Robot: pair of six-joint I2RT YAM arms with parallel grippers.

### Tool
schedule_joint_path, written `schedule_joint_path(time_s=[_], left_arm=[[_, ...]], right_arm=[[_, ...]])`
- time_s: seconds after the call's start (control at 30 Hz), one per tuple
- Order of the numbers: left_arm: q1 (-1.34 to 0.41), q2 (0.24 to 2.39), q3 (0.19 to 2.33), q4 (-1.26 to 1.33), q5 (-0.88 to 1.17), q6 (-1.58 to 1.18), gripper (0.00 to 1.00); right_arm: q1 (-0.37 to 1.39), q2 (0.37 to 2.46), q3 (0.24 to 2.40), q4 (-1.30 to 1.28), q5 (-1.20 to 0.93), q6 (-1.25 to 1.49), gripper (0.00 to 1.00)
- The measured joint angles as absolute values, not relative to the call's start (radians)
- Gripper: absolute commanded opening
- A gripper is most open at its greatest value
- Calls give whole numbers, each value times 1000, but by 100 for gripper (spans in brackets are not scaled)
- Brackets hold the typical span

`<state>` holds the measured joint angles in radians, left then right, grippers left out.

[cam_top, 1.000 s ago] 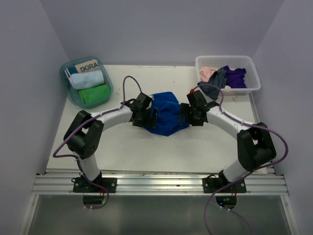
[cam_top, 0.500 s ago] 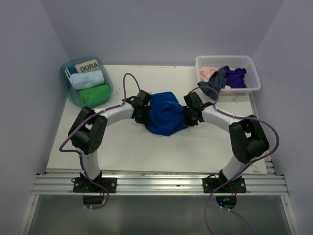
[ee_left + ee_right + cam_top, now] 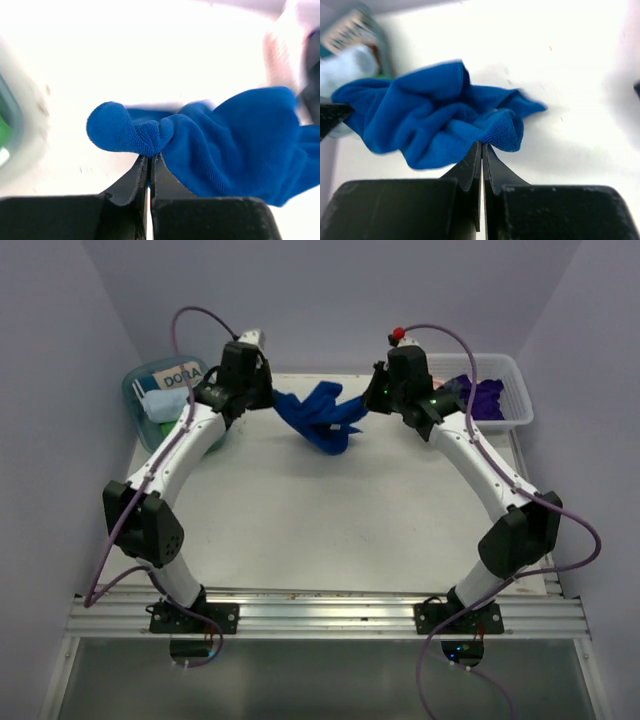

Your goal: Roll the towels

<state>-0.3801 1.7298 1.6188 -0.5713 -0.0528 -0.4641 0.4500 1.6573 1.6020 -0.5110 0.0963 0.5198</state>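
Note:
A royal blue towel (image 3: 322,416) hangs bunched in the air over the far middle of the table, strung between both arms. My left gripper (image 3: 270,398) is shut on its left corner; in the left wrist view that gripper (image 3: 150,156) pinches a fold of the blue towel (image 3: 225,140). My right gripper (image 3: 372,400) is shut on the towel's right corner; in the right wrist view its tips (image 3: 482,145) pinch a fold of the blue towel (image 3: 425,120). Light blue (image 3: 160,405) and green (image 3: 215,433) towels show in the teal bin, largely hidden by the left arm.
The teal bin (image 3: 140,400) with a DORA card stands at the far left. At the far right a white basket (image 3: 500,400) holds purple, grey and pink towels. Grey walls close in on three sides; a metal rail runs along the near edge.
Both grippers shut on the blue towel's opposite sides and rose toward the far side, lifting it off the table and pulling it out between them.

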Motion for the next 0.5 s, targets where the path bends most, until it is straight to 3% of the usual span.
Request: schedule_joint_path(time_s=[0.17,0.33,0.43,0.47,0.5], left_arm=[[-343,1613,1848,-582,-60,-439,0],[-356,1419,1788,-562,25,-429,0],[-358,1290,1588,-496,134,-444,61],[-362,1258,1502,-472,165,-456,87],[-364,1238,1438,-472,188,-457,93]], right_arm=[[452,1572,1726,-493,68,520,0],[455,1387,1651,-488,76,515,0],[458,1255,1512,-487,96,513,0],[458,1227,1467,-498,103,513,0],[458,1191,1397,-498,123,514,22]])
